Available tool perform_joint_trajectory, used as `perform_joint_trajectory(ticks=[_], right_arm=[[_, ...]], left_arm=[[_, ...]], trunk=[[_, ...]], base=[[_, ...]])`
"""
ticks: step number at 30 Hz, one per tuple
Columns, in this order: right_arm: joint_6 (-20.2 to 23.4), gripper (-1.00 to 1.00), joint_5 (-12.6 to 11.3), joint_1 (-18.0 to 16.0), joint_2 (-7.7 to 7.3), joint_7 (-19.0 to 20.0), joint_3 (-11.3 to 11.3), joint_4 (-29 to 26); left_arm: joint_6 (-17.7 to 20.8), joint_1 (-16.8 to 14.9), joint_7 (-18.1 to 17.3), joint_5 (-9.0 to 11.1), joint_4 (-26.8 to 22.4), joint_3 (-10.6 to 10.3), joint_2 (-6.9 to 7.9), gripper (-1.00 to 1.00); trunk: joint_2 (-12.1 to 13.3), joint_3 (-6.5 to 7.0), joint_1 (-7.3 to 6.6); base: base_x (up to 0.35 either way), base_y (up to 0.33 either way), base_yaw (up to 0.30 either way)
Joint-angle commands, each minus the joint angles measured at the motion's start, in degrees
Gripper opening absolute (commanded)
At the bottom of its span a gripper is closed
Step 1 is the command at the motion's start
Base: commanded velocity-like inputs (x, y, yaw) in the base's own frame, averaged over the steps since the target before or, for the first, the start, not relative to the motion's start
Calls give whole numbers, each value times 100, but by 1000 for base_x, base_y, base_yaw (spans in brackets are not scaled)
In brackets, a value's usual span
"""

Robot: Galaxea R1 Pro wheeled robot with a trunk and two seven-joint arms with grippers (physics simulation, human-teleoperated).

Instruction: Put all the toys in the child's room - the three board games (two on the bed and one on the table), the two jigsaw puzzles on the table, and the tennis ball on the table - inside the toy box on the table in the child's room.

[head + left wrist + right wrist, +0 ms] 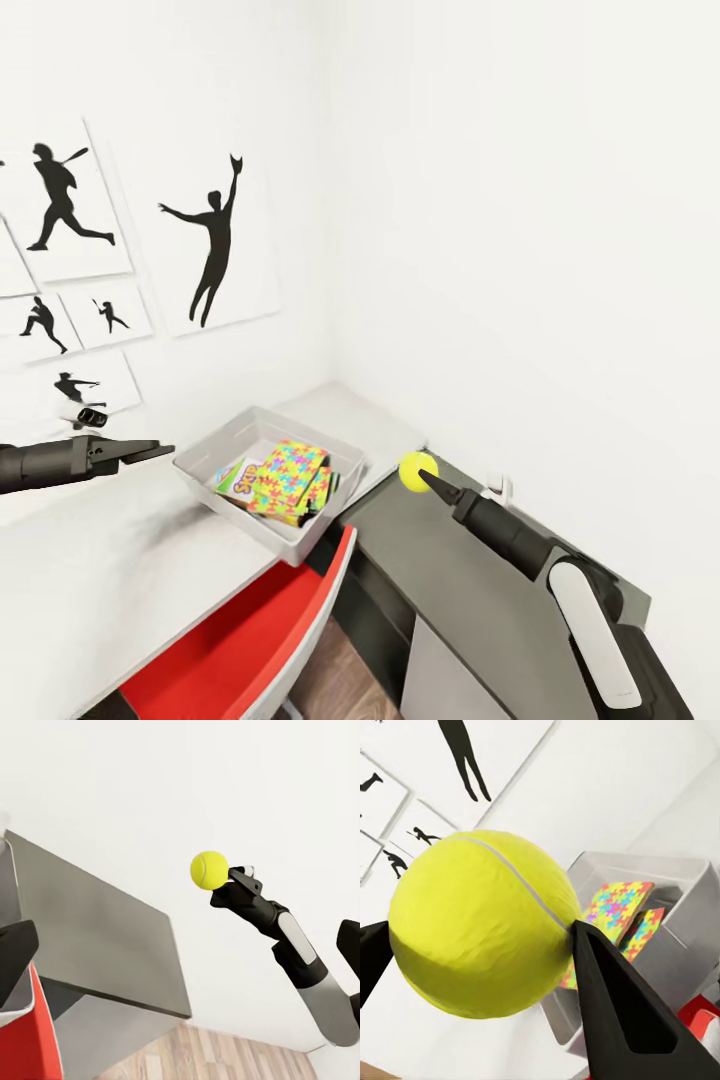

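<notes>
The right gripper [424,476] pinches the tennis ball [417,468] aloft above the dark desk [450,580]. The toy box [262,532], already holding puzzles [288,478], sits off to the ball's left. The left gripper [150,451] hovers beside the box, its jaws' state unclear.

A red chair [250,630] sits beneath the white desk [90,570], beside a grey cabinet [470,590].

White table [90,570], toy box [205,465] resting at its edge, dark grey desktop [450,580] just beside
</notes>
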Motion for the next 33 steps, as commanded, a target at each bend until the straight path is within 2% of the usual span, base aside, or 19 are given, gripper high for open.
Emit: perform_joint_trajectory(ticks=[1,11,33], right_arm=[[50,-100,-45,-4,3,-20,-8,-4],[50,-100,-48,-4,1,-18,-9,-1],[49,-100,-48,-4,9,-21,-10,3]], left_arm=[[59,-8,-22,-4,1,-5,1,100],[61,-8,-22,-4,0,-5,1,100],[58,-8,-22,-4,-2,-5,1,100]], trunk=[[-12,-8,4],[-12,33,4],[-12,36,4]], base=[[0,0,256],[6,115,215],[24,102,7]])
